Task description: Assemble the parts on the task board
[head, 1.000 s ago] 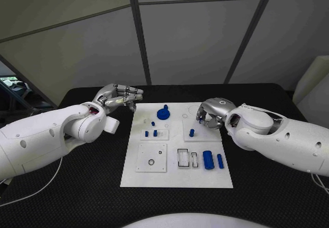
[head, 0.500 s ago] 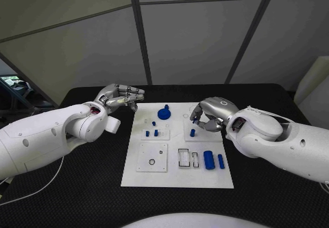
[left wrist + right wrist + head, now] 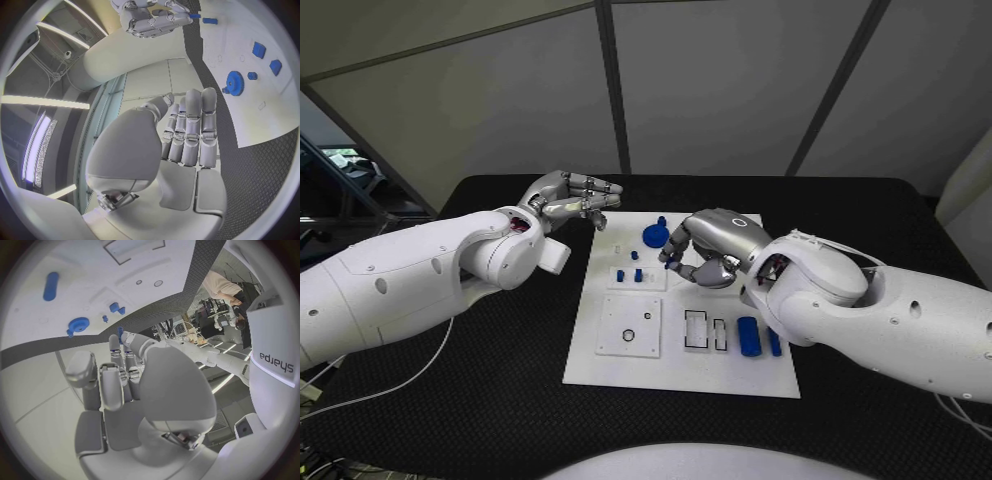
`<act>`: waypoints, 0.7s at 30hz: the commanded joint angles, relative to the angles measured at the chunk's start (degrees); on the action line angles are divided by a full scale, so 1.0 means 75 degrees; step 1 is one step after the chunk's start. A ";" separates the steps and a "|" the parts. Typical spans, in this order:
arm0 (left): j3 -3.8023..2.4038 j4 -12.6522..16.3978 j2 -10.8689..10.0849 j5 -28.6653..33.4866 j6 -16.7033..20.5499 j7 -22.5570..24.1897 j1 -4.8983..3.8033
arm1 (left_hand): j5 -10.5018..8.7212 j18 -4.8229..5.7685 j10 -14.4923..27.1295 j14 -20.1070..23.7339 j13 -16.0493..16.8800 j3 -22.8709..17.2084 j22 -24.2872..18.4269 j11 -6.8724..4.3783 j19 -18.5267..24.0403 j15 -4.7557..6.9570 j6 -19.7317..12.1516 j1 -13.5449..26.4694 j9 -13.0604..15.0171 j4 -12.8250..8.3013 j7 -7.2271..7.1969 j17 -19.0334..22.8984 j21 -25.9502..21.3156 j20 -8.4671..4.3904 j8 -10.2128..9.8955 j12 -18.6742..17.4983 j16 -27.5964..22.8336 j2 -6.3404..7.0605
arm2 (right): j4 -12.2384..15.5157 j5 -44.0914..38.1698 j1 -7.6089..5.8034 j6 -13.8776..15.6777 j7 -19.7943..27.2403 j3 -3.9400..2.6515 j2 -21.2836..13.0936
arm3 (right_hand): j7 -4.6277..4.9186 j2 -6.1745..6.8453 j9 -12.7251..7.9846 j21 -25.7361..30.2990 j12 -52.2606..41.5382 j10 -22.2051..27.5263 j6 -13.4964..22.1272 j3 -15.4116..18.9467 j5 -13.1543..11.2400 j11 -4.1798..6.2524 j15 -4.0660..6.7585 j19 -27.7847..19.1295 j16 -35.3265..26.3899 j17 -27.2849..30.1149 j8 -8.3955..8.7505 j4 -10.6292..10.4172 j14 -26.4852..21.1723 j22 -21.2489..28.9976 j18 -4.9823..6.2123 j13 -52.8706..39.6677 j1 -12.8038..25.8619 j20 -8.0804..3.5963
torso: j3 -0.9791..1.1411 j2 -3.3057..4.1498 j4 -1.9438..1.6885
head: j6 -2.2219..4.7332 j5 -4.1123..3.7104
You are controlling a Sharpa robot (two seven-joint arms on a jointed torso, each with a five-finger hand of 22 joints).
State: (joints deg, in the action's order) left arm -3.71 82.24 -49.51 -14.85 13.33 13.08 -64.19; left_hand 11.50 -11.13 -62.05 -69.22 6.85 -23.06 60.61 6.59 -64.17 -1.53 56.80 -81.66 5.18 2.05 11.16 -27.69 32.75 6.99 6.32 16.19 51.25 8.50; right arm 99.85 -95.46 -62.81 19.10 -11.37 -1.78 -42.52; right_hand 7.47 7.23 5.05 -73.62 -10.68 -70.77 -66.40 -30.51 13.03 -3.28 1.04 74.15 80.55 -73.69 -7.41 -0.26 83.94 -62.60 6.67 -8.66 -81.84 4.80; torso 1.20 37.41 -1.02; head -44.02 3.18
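1. Looking down at the task board in the middle of the black table, we see the right hand above its centre, fingers curled in; a small blue piece shows at its fingertips, though we cannot tell whether it is pinched.
2. We find the left hand at ten o'clock off the board, fingers nearly straight, holding nothing.
3. We see the blue gear at twelve o'clock and two blue cylinders at four o'clock.

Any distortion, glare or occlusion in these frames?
Head view: even light, no glare; right hand hides part of the board. Left wrist view: fisheye bends the board's edge, left hand blocks the middle. Right wrist view: same bending, bright room behind.
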 commanded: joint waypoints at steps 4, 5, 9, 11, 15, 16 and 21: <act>-0.0007 -0.0003 0.0076 0.0038 -0.0123 -0.0023 -0.0012 | 0.0011 0.0099 0.0047 0.0051 0.0014 0.0045 -0.0012 -0.0004 0.0046 -0.0014 -0.0075 0.0049 -0.0009 0.0010 -0.0004 0.0012 -0.0048 0.0032 0.0034 0.0054 -0.0042 -0.0026 | -0.0274 0.0076 0.0209 -0.0348 0.0275 0.0108 0.0376 | 0.0009 -0.0035 0.0008 -0.0043 0.0042 -0.0026 -0.0007 -0.0003 -0.0026 -0.0001 0.0029 0.0037 0.0043 -0.0026 0.0054 0.0040 0.0433 -0.0013 -0.0124 0.0017 0.0064 0.0000 | 0.0017 0.0012 0.0009 | -0.0063 0.0172; -0.0007 -0.0002 0.0086 0.0038 -0.0121 -0.0033 -0.0013 | 0.0011 0.0099 0.0048 0.0052 0.0014 0.0046 -0.0012 -0.0004 0.0046 -0.0015 -0.0075 0.0049 -0.0009 0.0010 -0.0004 0.0013 -0.0049 0.0032 0.0034 0.0054 -0.0042 -0.0026 | -0.0321 0.0056 0.0237 -0.0377 0.0276 0.0117 0.0429 | 0.0009 -0.0036 0.0008 -0.0043 0.0043 -0.0025 -0.0007 -0.0003 -0.0026 -0.0002 0.0029 0.0037 0.0044 -0.0026 0.0055 0.0040 0.0434 -0.0012 -0.0124 0.0017 0.0064 0.0000 | 0.0010 0.0007 0.0005 | -0.0077 0.0188; -0.0007 0.0001 0.0127 0.0038 -0.0120 -0.0054 -0.0015 | 0.0011 0.0099 0.0049 0.0051 0.0014 0.0047 -0.0013 -0.0003 0.0046 -0.0015 -0.0076 0.0050 -0.0009 0.0011 -0.0003 0.0014 -0.0050 0.0033 0.0035 0.0055 -0.0042 -0.0027 | -0.0490 -0.0006 0.0306 -0.0457 0.0265 0.0138 0.0577 | 0.0013 -0.0040 0.0006 -0.0044 0.0050 -0.0020 0.0000 -0.0003 -0.0027 -0.0005 0.0026 0.0037 0.0051 -0.0037 0.0060 0.0043 0.0435 -0.0014 -0.0124 0.0019 0.0068 0.0001 | -0.0006 -0.0008 -0.0007 | -0.0145 0.0226; -0.0008 0.0002 0.0145 0.0038 -0.0125 -0.0058 -0.0017 | 0.0011 0.0099 0.0049 0.0051 0.0014 0.0047 -0.0013 -0.0003 0.0046 -0.0015 -0.0076 0.0050 -0.0009 0.0011 -0.0003 0.0014 -0.0050 0.0033 0.0035 0.0055 -0.0042 -0.0027 | -0.0583 -0.0043 0.0333 -0.0491 0.0250 0.0145 0.0652 | 0.0013 -0.0040 0.0006 -0.0044 0.0050 -0.0020 0.0000 -0.0003 -0.0027 -0.0005 0.0026 0.0037 0.0051 -0.0037 0.0060 0.0043 0.0435 -0.0014 -0.0124 0.0019 0.0068 0.0001 | 0.0000 -0.0004 -0.0010 | -0.0163 0.0259; -0.0008 -0.0006 0.0177 0.0038 -0.0139 -0.0071 -0.0019 | 0.0010 0.0099 0.0054 0.0050 0.0015 0.0053 -0.0014 -0.0002 0.0046 -0.0016 -0.0078 0.0054 -0.0010 0.0012 -0.0002 0.0017 -0.0052 0.0033 0.0036 0.0058 -0.0041 -0.0027 | -0.0715 -0.0083 0.0375 -0.0578 0.0236 0.0173 0.0781 | 0.0014 -0.0045 0.0006 -0.0045 0.0053 -0.0019 0.0002 -0.0004 -0.0026 -0.0007 0.0025 0.0038 0.0059 -0.0050 0.0062 0.0044 0.0438 -0.0016 -0.0125 0.0020 0.0071 0.0002 | 0.0015 0.0003 -0.0003 | -0.0193 0.0335; -0.0008 -0.0008 0.0184 0.0038 -0.0145 -0.0075 -0.0020 | 0.0010 0.0099 0.0054 0.0050 0.0015 0.0053 -0.0014 -0.0002 0.0046 -0.0016 -0.0078 0.0054 -0.0010 0.0012 -0.0002 0.0017 -0.0052 0.0033 0.0036 0.0058 -0.0041 -0.0027 | -0.0735 -0.0089 0.0384 -0.0601 0.0234 0.0186 0.0805 | 0.0014 -0.0045 0.0006 -0.0045 0.0053 -0.0019 0.0002 -0.0004 -0.0026 -0.0007 0.0025 0.0038 0.0059 -0.0050 0.0062 0.0044 0.0438 -0.0016 -0.0125 0.0020 0.0071 0.0002 | 0.0017 0.0003 -0.0004 | -0.0204 0.0344; -0.0008 -0.0015 0.0211 0.0038 -0.0187 -0.0073 -0.0021 | 0.0008 0.0099 0.0066 0.0047 0.0019 0.0081 -0.0022 0.0002 0.0048 -0.0022 -0.0083 0.0087 -0.0012 0.0034 0.0000 0.0031 -0.0063 0.0040 0.0045 0.0077 -0.0041 -0.0037 | -0.0809 -0.0120 0.0441 -0.0749 0.0180 0.0231 0.0882 | 0.0016 -0.0052 0.0005 -0.0042 0.0056 -0.0018 0.0005 -0.0005 -0.0025 -0.0008 0.0023 0.0033 0.0049 -0.0031 0.0065 0.0046 0.0435 -0.0009 -0.0124 0.0021 0.0073 0.0003 | 0.0013 0.0006 0.0018 | -0.0233 0.0377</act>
State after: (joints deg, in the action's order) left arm -3.71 82.13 -48.03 -14.83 12.90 12.51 -64.25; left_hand 11.50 -11.13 -62.06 -69.22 6.90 -22.76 60.49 6.59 -63.97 -1.53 56.39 -81.48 5.18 2.36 11.16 -27.51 32.36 7.20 6.31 16.40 51.25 8.32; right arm 93.90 -95.64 -59.50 15.19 -10.10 -0.07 -36.00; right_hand 7.33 7.01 5.00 -73.62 -10.63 -70.85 -66.26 -30.46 12.93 -3.20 1.04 74.14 80.87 -74.02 -7.25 -0.31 83.94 -62.67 6.67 -8.48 -81.46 4.80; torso 1.29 37.41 -1.02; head -45.68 5.92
